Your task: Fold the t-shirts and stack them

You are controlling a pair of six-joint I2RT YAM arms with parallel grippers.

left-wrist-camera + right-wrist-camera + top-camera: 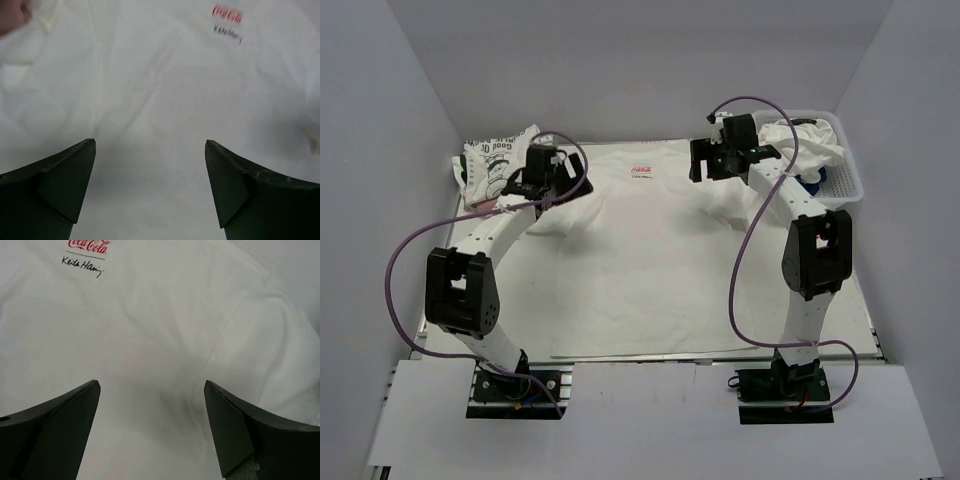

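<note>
A white t-shirt with a small red print (640, 250) lies spread flat across the table. It fills the left wrist view (165, 90) and the right wrist view (150, 330). My left gripper (563, 178) is open over its left shoulder, jaws wide apart (150, 150). My right gripper (712, 160) is open over its right shoulder (151, 390). Neither holds cloth. A folded white t-shirt with black lettering (495, 160) lies at the back left. More t-shirts (810, 148) sit crumpled in the basket.
A white plastic lattice basket (848, 170) stands at the back right, with a bit of blue cloth (817, 178) showing inside. White walls close in the table on three sides. Purple cables loop off both arms.
</note>
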